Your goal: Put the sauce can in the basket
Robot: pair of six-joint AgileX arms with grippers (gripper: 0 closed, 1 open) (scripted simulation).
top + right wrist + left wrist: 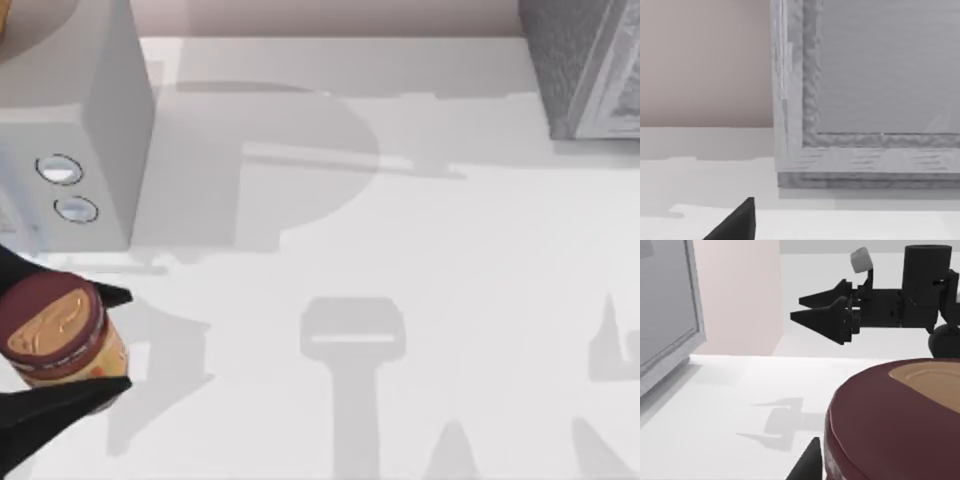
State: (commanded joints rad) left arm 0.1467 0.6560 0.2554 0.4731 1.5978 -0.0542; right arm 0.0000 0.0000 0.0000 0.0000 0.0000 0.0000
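My left gripper (95, 340) has its tapered black fingers clenched on the sauce can (60, 330), a glossy maroon-lidded cylinder at the lower left of the top view, above the pale bench (400, 250); farther off, my right gripper (807, 307) shows matte wedge fingers slightly parted, grasping nothing

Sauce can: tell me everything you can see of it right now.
The sauce can is a small cylinder with a dark maroon top bearing a tan emblem, and an orange-tan label below. It sits at the table's left edge between the left gripper's black fingers, which close on its sides. It looks slightly tilted.
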